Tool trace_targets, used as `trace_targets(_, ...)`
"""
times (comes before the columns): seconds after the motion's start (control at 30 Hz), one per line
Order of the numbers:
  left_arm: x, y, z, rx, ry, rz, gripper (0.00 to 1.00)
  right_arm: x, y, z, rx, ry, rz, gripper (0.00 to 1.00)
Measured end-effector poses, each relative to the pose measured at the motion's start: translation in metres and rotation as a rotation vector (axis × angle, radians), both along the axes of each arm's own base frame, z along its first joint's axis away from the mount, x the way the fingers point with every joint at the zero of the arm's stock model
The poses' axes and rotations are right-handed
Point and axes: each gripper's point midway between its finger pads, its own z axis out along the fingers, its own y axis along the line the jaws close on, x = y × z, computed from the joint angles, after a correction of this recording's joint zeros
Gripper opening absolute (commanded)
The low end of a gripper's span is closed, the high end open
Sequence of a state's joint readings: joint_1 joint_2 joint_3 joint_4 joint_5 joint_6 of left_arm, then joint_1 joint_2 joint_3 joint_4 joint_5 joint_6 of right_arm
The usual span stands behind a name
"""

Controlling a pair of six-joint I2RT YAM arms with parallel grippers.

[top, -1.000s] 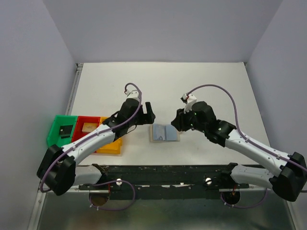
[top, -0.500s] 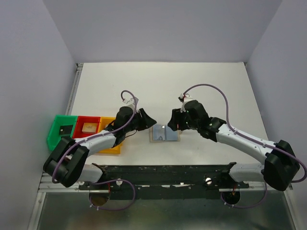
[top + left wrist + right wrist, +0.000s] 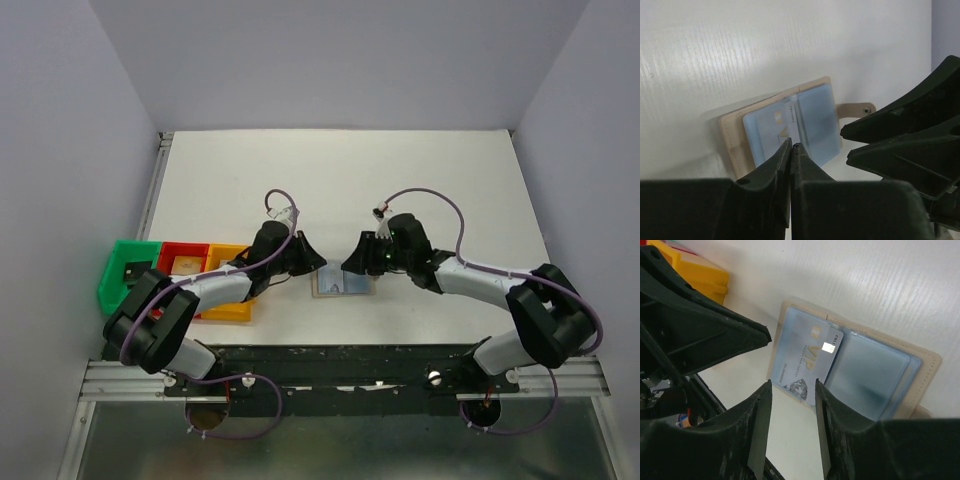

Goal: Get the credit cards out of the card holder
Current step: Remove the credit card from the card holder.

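- The green bin (image 3: 108, 282) is a moulded plastic box with an open top, at the far left edge of the table. A small black card (image 3: 133, 270) lies flat inside it.
- The red bin (image 3: 163, 272) has the same boxy shape and sits against the green one. It holds an orange-tan card (image 3: 184, 265).
- The yellow bin (image 3: 232, 309) is next in the row and is mostly covered by the left arm.
- The left gripper (image 3: 791, 146) has matte black fingers that taper to wedges. Its jaws are drawn almost together, with only a hairline slit between them. The tips hover above the card holder, not yet at the silvery card.
- The card holder (image 3: 875, 375) lies open and flat on the table between the two grippers. It has two glossy light-blue plastic sleeves, a tan stitched border and a strap tab with a small metal stud.
- The silvery-white card (image 3: 807, 362) is thin and shiny, with rounded corners, a gold chip mark and "VIP" lettering. It sits straight in the sleeve nearer the left gripper, inside the tan border.
- The right gripper (image 3: 793, 385) has black, slightly grainy fingers. Its jaws are parted and hold nothing, and the card's corner shows in the gap between them.
- The table (image 3: 400, 180) is matte white with fine ribbing.
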State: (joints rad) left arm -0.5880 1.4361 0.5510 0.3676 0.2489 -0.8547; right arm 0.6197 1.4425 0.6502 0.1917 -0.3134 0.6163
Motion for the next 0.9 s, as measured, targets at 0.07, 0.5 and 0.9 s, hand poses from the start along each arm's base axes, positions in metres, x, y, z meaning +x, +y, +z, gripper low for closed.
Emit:
trace_targets(0.07, -0.002, -0.001, -0.007, 0.021, 0.013, -0.003, 0.13, -0.001, 0.004, -0.005, 0.008, 0.019, 0.017, 0.48)
trace_targets(0.5, -0.006, 0.010, -0.040, 0.128, 0.087, 0.032, 0.13, -0.002, 0.016, -0.024, 0.035, 0.074, 0.053, 0.47)
trace_targets(0.9, -0.009, 0.013, -0.047, 0.150, 0.109, 0.038, 0.13, -0.009, 0.017, -0.044, 0.022, 0.138, 0.069, 0.47)
